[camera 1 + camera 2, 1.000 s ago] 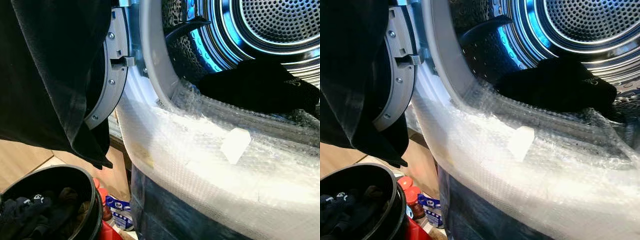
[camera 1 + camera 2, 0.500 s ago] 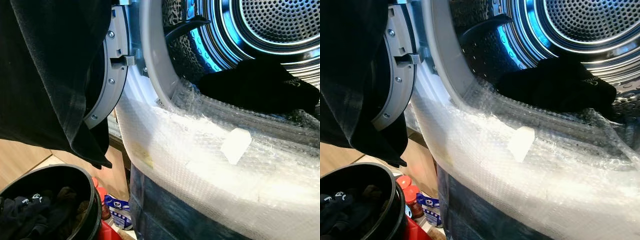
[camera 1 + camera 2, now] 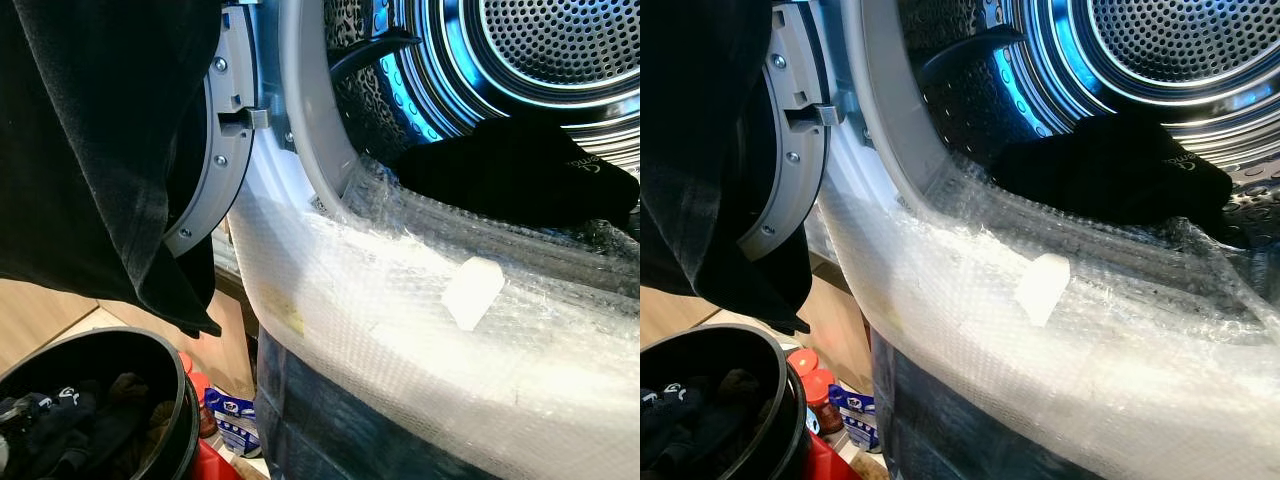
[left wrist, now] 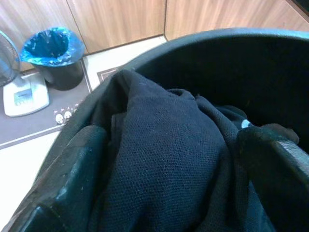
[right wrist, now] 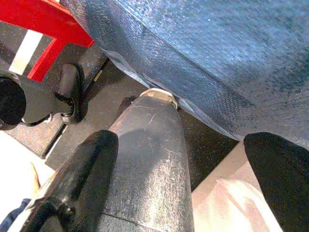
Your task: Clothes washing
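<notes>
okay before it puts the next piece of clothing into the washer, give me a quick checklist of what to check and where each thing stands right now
1. Washer door open: ok, the drum is exposed.
2. Room in the drum: ok, one black garment lies at its bottom.
3. Left gripper has clothing: not yet, dark cloth sits between its open fingers in the laundry basket.
4. Right gripper free: ok, open and holding nothing, low beside the washer.
5. Path over the front edge: cannot tell, bubble wrap covers the rim and may snag.
6. Hanging black cloth clear of the opening: cannot tell, it drapes beside the door.
</notes>
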Tool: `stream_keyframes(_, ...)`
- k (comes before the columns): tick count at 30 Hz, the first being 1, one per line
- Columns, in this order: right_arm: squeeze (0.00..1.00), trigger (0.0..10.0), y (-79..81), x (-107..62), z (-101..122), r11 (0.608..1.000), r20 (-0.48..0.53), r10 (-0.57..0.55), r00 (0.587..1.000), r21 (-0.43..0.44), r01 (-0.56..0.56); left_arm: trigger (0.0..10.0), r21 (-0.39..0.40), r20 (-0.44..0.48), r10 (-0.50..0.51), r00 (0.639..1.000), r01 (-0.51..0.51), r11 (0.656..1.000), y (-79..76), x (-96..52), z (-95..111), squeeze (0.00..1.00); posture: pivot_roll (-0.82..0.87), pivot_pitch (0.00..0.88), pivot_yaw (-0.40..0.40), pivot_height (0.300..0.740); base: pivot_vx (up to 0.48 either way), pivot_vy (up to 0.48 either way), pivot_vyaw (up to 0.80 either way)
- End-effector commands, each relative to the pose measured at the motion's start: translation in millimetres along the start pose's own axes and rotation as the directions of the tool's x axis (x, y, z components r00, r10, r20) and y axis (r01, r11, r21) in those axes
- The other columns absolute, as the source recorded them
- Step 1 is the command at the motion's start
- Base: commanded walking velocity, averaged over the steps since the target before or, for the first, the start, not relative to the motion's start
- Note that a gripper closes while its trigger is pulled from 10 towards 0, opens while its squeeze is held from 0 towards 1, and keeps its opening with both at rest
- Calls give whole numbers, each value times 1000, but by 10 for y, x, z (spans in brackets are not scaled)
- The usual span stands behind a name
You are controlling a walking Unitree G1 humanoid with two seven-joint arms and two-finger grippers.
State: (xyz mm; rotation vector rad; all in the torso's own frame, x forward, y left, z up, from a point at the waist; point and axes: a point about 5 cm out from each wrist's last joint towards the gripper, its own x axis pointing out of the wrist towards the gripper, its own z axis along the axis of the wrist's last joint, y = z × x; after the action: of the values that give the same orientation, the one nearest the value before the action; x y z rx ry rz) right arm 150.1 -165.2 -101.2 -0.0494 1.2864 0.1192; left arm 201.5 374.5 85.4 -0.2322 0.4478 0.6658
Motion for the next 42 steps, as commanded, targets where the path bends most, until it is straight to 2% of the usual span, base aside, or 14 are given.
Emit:
stream_keyframes(1, 0, 10000, -28, -2, -34, 1000, -15, -9, 1000, -1, 9, 10000, -3, -55, 12, 998, -12, 1000, -2, 22, -85, 0, 78, 38, -36, 740, 0, 0, 0)
stream_keyframes(10, 0, 10000, -44, -3, -45, 1000, -16, -10, 1000, -4, 10, 10000, -6, -94, -6, 996, 5, 1000, -42, 42, -155, 0, 75, 29, -31, 740, 0, 0, 0)
stream_keyframes(11, 0, 10000, -51, -4, -47, 1000, -17, -10, 1000, -8, 10, 2980, -2, -94, -19, 995, 19, 1000, -62, 43, -157, 0, 73, 23, -28, 740, 0, 0, 0)
stream_keyframes(12, 0, 10000, -52, -5, -42, 1000, -16, -9, 1000, -9, 9, 0, -3, -94, -23, 995, 23, 1000, -70, 42, -157, 0, 73, 23, -28, 740, 0, 0, 0)
stream_keyframes(36, 0, 10000, -24, -1, -34, 999, -14, 2, 1000, -50, -2, 0, 13, -92, -57, 994, 58, 998, -143, 62, -194, 0, 72, 0, -21, 740, 0, 0, 0)
stream_keyframes(42, 0, 10000, 1, 2, -35, 998, -12, 10, 1000, -60, -10, 0, 39, -87, -61, 994, 65, 997, -159, 49, -171, 0, 74, 0, -14, 740, 0, 0, 0)
